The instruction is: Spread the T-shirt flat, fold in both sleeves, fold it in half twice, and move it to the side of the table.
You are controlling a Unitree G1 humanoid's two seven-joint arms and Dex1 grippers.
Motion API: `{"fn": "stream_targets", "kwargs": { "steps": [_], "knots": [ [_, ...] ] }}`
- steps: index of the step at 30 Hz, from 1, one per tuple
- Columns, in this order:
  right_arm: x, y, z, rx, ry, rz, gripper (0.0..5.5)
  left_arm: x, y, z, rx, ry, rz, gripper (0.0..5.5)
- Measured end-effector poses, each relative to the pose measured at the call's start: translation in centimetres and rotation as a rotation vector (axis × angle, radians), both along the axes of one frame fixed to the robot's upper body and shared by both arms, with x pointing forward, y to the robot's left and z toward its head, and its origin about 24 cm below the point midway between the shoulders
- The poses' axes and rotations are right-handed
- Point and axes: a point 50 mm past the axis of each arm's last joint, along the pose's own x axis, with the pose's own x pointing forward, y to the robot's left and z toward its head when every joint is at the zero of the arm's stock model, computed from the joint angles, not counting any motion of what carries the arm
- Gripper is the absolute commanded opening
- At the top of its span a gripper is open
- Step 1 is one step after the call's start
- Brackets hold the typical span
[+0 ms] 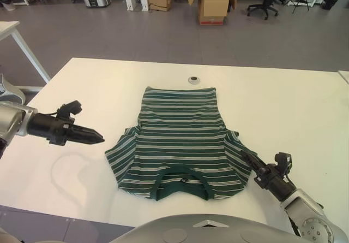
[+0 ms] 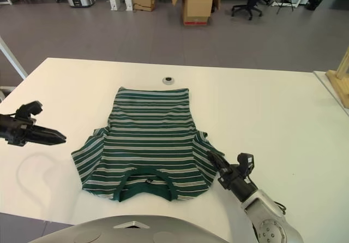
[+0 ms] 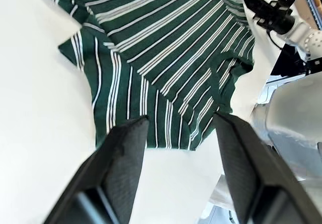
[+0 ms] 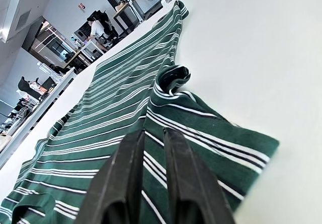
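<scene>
One T-shirt (image 1: 180,139), dark green with thin white stripes, lies flat near the middle of the white surface (image 1: 294,106), with the collar (image 1: 182,184) toward the robot and the hem on the far side. A small pale speck inside the collar may be a label, but it is too small to read. Both short sleeves stick out to the sides. The left sleeve (image 1: 121,150) is spread, and the right sleeve (image 1: 237,144) is rumpled, with a small raised fold.

There are two hands. The left hand (image 1: 97,138) hangs above bare surface just beside the left sleeve and is apart from the cloth. In the left wrist view its two fingers (image 3: 121,158) are partly open and hold nothing. The right hand (image 1: 244,155) is at the outer edge of the right sleeve. In the right wrist view its two fingers (image 4: 126,173) are drawn almost together, with only a narrow slit between them. Whether the tips press on the cloth cannot be told.

One small round disc (image 1: 193,79) sits on the surface just beyond the hem.
</scene>
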Motion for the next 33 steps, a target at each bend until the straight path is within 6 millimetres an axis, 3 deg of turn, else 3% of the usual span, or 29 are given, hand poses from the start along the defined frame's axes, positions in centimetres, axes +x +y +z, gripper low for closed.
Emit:
{"fn": "stream_targets", "kwargs": {
  "steps": [4, 12, 24, 33],
  "knots": [
    [0.1, -0.2, -0.1, -0.001, 0.000, 0.008, 0.68, -0.2, 1.1, -2.4, 0.101, -0.043, 0.027, 2.37],
    [0.6, -0.5, 0.2, -0.022, 0.007, 0.034, 0.68, -0.7, 0.7, -5.6, 0.129, -0.125, 0.040, 2.37],
    [0.8, -1.0, 0.4, -0.033, 0.022, 0.036, 0.68, -1.5, 0.3, -7.4, 0.174, -0.192, 0.002, 2.37],
    [1.1, -1.2, 0.6, -0.044, 0.014, 0.038, 0.68, -2.3, -0.1, -7.9, 0.152, -0.188, -0.035, 0.91]
  ]
}}
